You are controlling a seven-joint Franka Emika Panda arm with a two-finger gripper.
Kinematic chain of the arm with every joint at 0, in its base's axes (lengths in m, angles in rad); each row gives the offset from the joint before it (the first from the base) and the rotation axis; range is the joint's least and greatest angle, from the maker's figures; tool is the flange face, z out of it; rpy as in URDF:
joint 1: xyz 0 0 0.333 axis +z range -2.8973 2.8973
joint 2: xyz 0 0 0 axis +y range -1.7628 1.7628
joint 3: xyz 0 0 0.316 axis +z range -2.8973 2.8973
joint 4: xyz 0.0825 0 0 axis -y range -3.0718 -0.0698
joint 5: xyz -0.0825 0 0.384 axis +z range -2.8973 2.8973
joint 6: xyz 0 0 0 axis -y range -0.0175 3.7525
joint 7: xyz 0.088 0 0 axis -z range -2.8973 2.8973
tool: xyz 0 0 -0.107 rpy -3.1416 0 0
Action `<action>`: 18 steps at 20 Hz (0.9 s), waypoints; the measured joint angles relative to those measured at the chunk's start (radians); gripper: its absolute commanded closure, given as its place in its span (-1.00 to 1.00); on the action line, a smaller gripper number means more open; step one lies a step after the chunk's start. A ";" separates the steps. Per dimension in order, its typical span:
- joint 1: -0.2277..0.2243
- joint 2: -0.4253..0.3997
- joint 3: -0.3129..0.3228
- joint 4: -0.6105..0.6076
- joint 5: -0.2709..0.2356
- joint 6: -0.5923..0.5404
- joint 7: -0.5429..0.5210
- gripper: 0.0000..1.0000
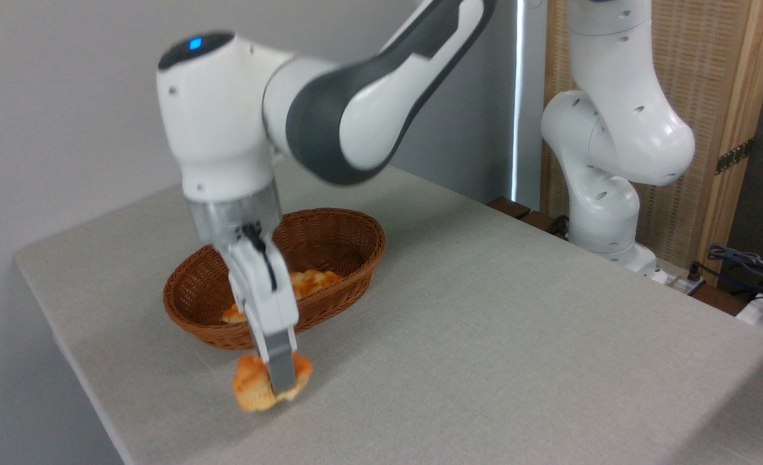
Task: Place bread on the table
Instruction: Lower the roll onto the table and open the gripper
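Observation:
The bread (pixel 252 386), a small golden-orange bun with a paler ridged base, is at the front left of the table (pixel 485 336), just in front of the wicker basket. My gripper (pixel 282 380) is shut on it, one grey finger (pixel 281 371) crossing its front; the other finger is hidden behind it. The bun is tilted and sits at or just above the grey-beige cloth; I cannot tell whether it touches.
The oval brown wicker basket (pixel 349 258) stands right behind the gripper, holding a long golden braided loaf (pixel 310 281). The table's left edge runs close to the bun. The arm's white base (pixel 604 219) stands at the back right, with cables (pixel 749 265) beside it.

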 measured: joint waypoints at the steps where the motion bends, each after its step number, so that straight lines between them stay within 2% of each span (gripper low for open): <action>1: 0.000 0.014 0.000 0.001 0.006 0.010 0.000 -0.79; 3: 0.000 0.020 0.000 0.002 0.011 0.014 0.000 -0.84; 5: 0.000 0.017 0.000 0.005 0.012 0.014 0.000 -0.99; 18: 0.001 -0.003 0.000 0.014 0.012 0.012 -0.004 -1.00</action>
